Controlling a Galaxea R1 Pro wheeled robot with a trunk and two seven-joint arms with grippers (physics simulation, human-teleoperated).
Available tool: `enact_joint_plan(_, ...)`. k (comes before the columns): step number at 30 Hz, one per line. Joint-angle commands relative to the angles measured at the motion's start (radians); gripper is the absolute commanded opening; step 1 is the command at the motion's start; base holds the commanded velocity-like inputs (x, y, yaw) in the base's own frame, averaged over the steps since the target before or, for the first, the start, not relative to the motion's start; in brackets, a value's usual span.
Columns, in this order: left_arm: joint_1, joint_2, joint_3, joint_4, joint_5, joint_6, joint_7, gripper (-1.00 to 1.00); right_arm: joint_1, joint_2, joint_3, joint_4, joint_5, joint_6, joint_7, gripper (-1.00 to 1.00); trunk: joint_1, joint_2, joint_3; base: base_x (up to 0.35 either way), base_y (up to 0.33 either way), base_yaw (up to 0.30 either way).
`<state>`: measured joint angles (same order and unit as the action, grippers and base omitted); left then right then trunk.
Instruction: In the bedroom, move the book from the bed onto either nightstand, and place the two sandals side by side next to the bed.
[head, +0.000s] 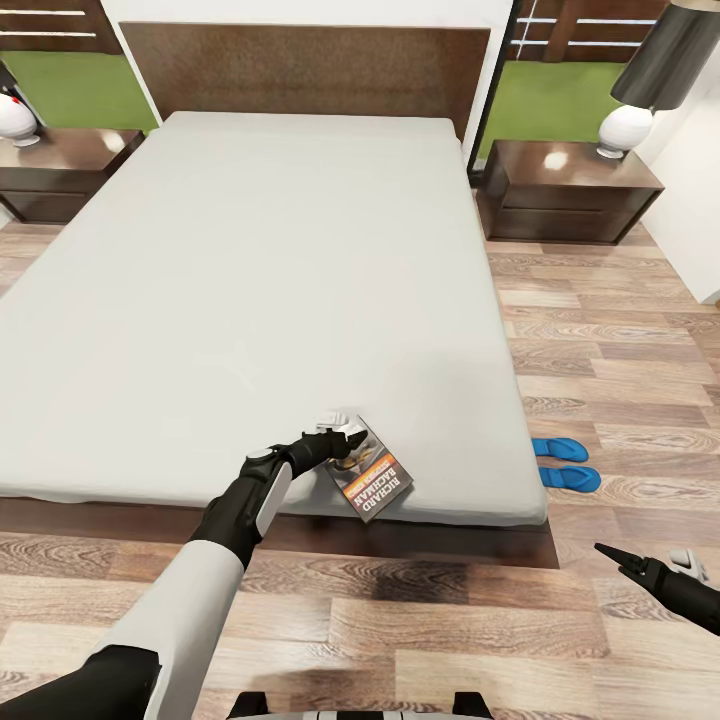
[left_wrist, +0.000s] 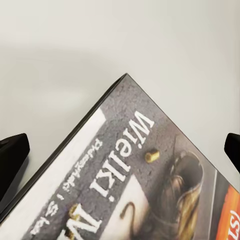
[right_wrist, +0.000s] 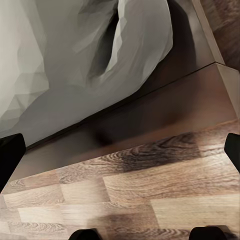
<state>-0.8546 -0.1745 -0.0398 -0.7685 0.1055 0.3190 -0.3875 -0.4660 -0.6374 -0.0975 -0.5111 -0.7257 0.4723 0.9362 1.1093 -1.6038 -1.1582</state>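
Head view, nearest zone: the light brown wood-plank floor (head: 420, 620) runs along the foot of the bed. At the lower right, the right gripper (head: 625, 562), black and pointed, hangs above the planks, well apart from the bed; in the right wrist view its fingertips (right_wrist: 11, 150) stand at opposite edges of the picture, jaws wide, with nothing between them but floor and the dark brown frame corner (right_wrist: 215, 85) under the hanging grey bedding.

Middle zone: the left arm, white forearm and black wrist, reaches to the near edge of the large low bed with its plain light grey mattress (head: 250, 280). The left gripper (head: 338, 442) sits at the small thin paperback book (head: 371, 479), whose dark cover carries a picture, an orange band and white lettering. The book lies flat near the mattress's front edge, toward its right corner. In the left wrist view the gripper's black fingertips (left_wrist: 12, 155) stand wide apart on either side of the book's corner (left_wrist: 135, 150), not closed on it.

On the floor just right of the bed, two bright blue flip-flop sandals (head: 565, 463) lie side by side.

Far zone: a dark brown headboard (head: 300, 65), flanked by two low dark brown glossy nightstands, left (head: 60, 175) and right (head: 570, 195), each bearing a white-based lamp (head: 625, 130).
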Motion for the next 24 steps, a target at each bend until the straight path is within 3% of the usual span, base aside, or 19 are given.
enact_joint_plan(1,0.0,0.0,0.0,0.0,0.005,0.014,0.002,1.0,0.0,0.0,-0.001,0.0,-0.006,0.008,0.001,1.0,0.0,0.0,-0.001,0.0,0.0,0.0)
enact_joint_plan(24,0.002,0.0,0.0,0.0,0.004,0.014,0.002,1.0,0.0,-0.001,-0.001,0.0,-0.006,0.008,0.001,1.0,0.0,0.0,-0.001,-0.007,0.0,0.0)
